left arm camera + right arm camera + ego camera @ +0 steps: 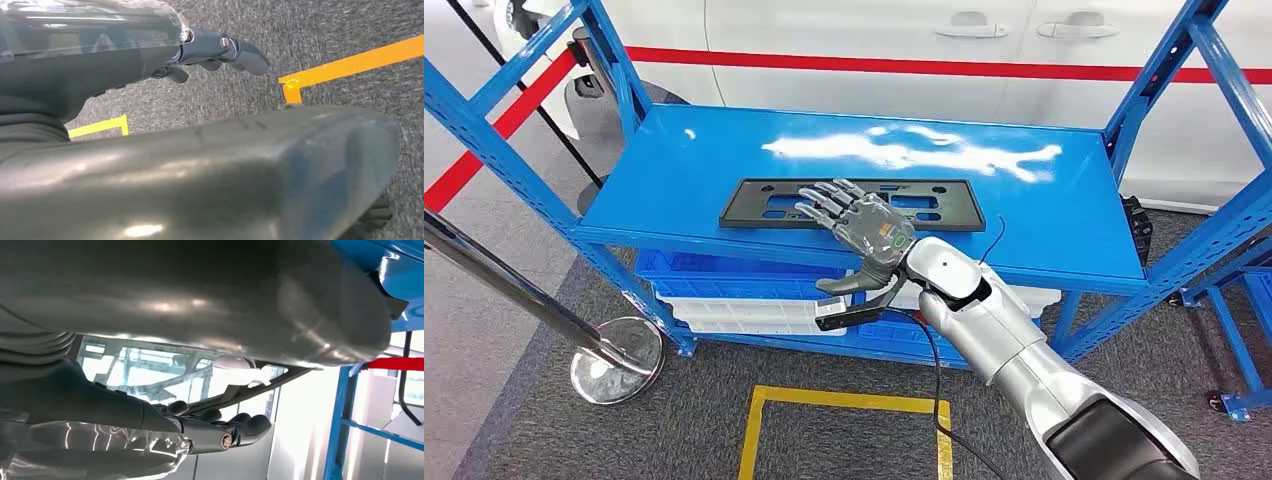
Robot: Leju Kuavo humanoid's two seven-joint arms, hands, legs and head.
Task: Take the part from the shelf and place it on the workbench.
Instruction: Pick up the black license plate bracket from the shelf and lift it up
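Black plastic, long and flat with cut-outs: that is the part (pixel 852 204) I see lying at the middle of the head view on the blue shelf (pixel 1044 225), near its front edge. My right hand (pixel 861 226) sits just over the part's centre, fingers spread and stretched forward, nothing gripped; I cannot tell whether the fingertips touch it. My left hand (pixel 210 50) shows in the upper part of its wrist view over grey carpet (pixel 340 30) with yellow tape (pixel 350 60), fingers stretched out open, holding nothing.
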